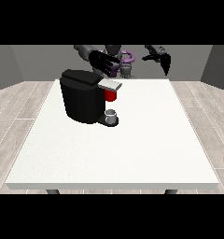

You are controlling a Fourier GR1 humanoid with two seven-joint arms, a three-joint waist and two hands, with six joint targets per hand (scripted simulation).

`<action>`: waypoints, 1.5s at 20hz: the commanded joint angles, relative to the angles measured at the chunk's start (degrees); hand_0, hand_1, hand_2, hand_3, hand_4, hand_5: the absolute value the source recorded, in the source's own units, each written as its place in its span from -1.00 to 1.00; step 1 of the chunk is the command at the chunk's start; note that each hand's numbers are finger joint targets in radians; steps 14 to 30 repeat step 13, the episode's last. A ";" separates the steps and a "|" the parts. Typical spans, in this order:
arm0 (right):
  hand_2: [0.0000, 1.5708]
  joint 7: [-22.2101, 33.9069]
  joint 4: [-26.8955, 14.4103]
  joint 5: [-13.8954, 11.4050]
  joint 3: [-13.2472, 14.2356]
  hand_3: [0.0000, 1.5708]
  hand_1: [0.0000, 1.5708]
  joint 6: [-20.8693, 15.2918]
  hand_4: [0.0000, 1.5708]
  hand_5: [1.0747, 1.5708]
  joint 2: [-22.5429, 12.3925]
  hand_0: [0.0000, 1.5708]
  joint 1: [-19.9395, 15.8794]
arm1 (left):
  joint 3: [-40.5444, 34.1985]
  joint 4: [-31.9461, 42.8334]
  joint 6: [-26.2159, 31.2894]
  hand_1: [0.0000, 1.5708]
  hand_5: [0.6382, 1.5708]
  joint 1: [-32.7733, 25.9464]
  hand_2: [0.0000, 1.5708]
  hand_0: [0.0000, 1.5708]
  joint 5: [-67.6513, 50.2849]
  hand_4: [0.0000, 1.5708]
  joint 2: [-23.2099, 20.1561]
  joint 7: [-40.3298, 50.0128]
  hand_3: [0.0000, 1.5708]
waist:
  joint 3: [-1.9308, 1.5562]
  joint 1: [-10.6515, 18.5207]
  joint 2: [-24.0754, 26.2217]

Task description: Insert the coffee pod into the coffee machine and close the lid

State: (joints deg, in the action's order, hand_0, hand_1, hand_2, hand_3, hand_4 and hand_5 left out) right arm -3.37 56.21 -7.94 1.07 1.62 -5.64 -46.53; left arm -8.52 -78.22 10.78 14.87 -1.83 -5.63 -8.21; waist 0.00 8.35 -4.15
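Standing in the upper left part of the white tabletop (132,149), the coffee machine (82,97) is a squat black body with a rounded front and a flat black top. No brand, label or writing can be read on it, nor anywhere else in the frame. From its top a grey lid (110,84) juts out toward the frame's centre, lying nearly level. Just under that lid shows a red part (111,95), which may be the coffee pod sitting in the brew head; I cannot tell for sure. Below it, on the machine's dark base, stands a small grey cup (112,114), upright, directly beneath the red part.

Behind the machine, at the frame's top centre, is the robot's torso (121,58), grey with purple cabling. The hand at the view's left (102,62) hangs over the far edge of the tabletop, just above and behind the machine's top and near the lid; its black fingers are spread and fairly straight, grasping nothing. The hand at the view's right (164,59) is raised in the upper right of the frame, well apart from the machine, its fingers pointing down and relaxed, with nothing in it. Pale wooden floor (16,116) shows on both sides of the tabletop.
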 commanded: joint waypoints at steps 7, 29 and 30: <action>-1.00 -5.57 5.11 5.56 -6.22 -1.00 -1.00 3.87 -0.55 1.00 5.53 -1.00 9.28 | 3.56 0.19 -1.20 -1.00 1.00 -5.24 -1.00 -1.00 2.04 -0.76 3.06 -2.22 -1.00 | -0.01 -2.93 7.75; -1.00 -7.02 10.77 11.19 -11.53 -1.00 -1.00 -1.73 -0.80 1.00 5.61 -1.00 24.02 | -1.09 3.49 0.54 -1.00 1.00 -9.12 -1.00 -1.00 -0.94 -0.76 -0.33 -3.69 -1.00 | 0.00 -6.56 11.83; -1.00 -7.02 10.77 11.19 -11.53 -1.00 -1.00 -1.73 -0.80 1.00 5.61 -1.00 24.02 | -1.09 3.49 0.54 -1.00 1.00 -9.12 -1.00 -1.00 -0.94 -0.76 -0.33 -3.69 -1.00 | 0.00 -6.56 11.83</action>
